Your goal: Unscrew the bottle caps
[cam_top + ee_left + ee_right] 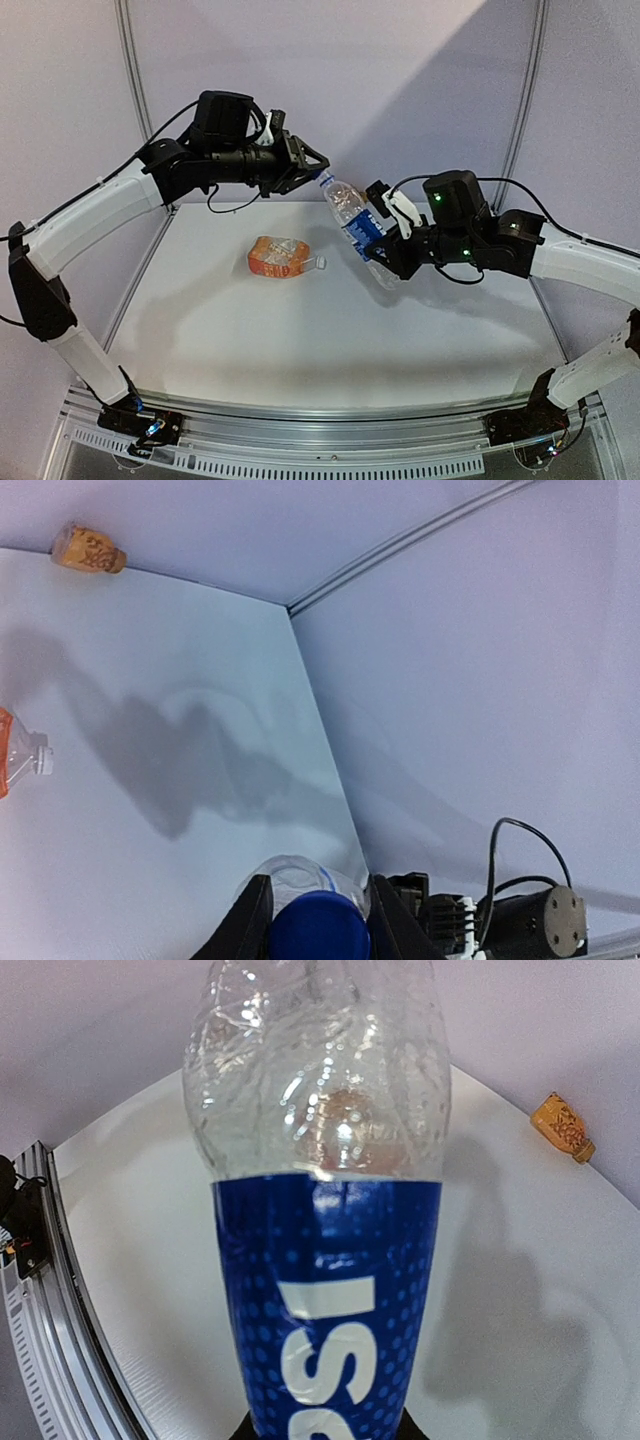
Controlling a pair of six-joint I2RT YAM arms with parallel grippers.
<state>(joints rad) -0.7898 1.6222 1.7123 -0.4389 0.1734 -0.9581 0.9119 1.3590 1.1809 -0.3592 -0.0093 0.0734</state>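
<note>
White table [250, 350]; orange bottle [280, 256] sideways

On clear bottle [320, 1080], dark blue label [325, 1300] with white letters and lighter blue dots; dark blue cap [318, 930]. At 8 o'clock from it in top view, orange bottle [280, 256] with white cap [321, 263]. White table [300, 340], pale lilac walls [400, 80], arms [95, 215] white and black.

blue cap [318, 927]: lower part cut off by the bottom edge of the left wrist view.
orange bottle [4, 755]: body cut off by the left edge there; only the neck, white cap [42, 756] and a strip of the body are shown.
water bottle [325, 1160]: mouth and base cut off in the right wrist view.
right gripper [385, 258]: fingers almost wholly hidden behind that bottle there.
</note>
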